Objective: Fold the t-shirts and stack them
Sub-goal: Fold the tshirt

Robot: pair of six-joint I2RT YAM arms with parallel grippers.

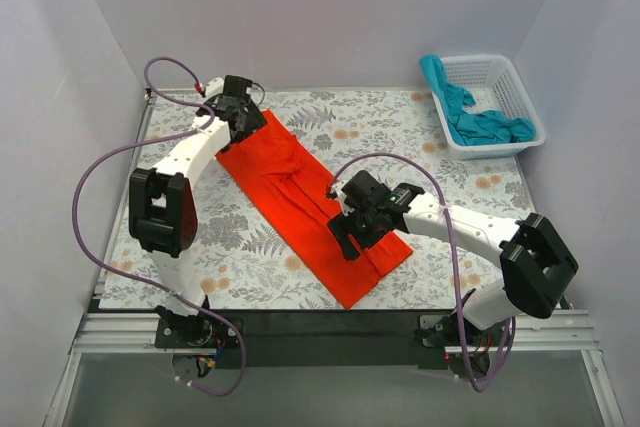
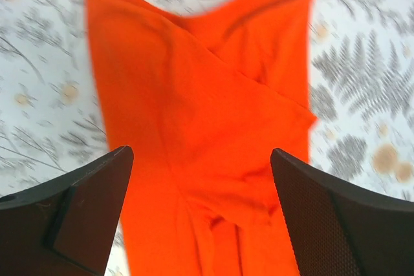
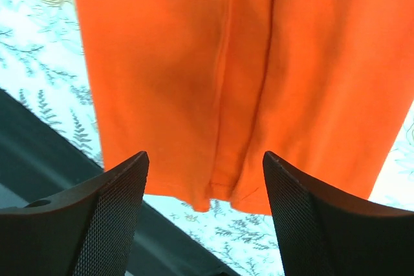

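Left gripper [image 2: 202,185], jaws wide apart and empty, hovers over the far end of an orange t-shirt [image 1: 300,197], which lies folded into a long strip on the floral table [image 1: 250,247]. Right gripper [image 3: 204,192], also open and empty, hovers above the near hem. Crosswise folds look undone, and teal shirts [image 1: 478,122] wait in the white basket [image 1: 527,97].

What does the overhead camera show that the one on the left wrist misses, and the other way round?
Only the overhead view shows both arms, the right pincer over the near end of the orange shirt, and the white basket holding teal clothes at the far right. Only the left wrist view shows, up close, fabric flaps folded across each other, framed by the open left pincer and its dark fingers. Both show the orange shirt lying on the flower-patterned table cover.
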